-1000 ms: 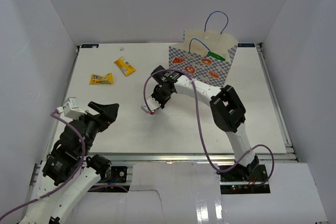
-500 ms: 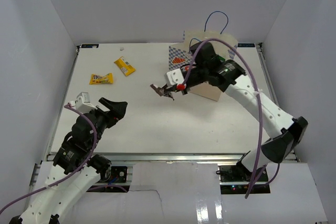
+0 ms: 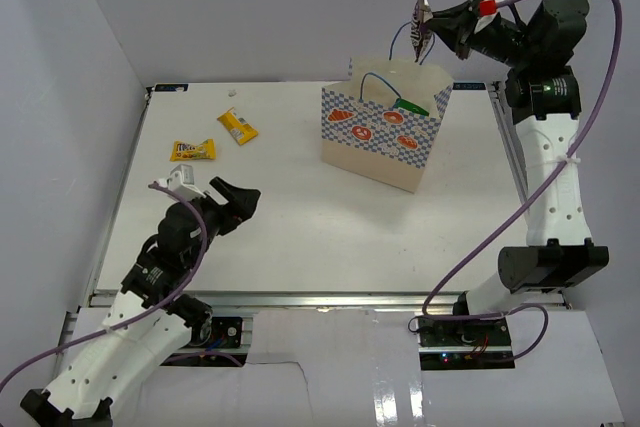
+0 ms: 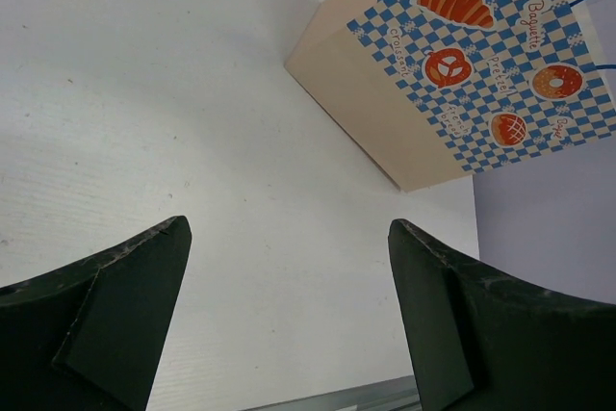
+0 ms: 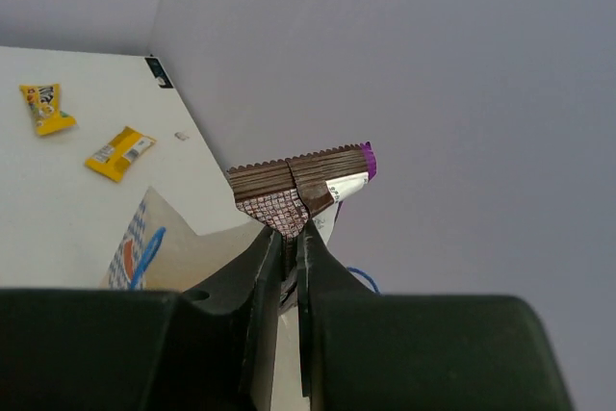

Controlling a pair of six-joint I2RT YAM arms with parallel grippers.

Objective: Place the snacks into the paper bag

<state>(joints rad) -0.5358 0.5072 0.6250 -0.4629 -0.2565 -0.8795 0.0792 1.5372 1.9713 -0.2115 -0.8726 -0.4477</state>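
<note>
Top external shows us the brown bar (image 3: 422, 22) edge-on, a thin strip running up the frame, raised above the bag (image 3: 385, 142). We see the right end effector (image 3: 436, 27) clamped shut on it, the bar lying crosswise to its reach. Our right wrist view shows a dark, shiny wrapper with a serrated edge and purple corner. The left end effector (image 3: 243, 201) gapes wide, holding nothing, above the tabletop (image 3: 300, 237).

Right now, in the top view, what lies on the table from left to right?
Near yellow pack → far yellow pack → paper bag. The bar in the right pincer overlaps the bag, so I leave it out.
</note>
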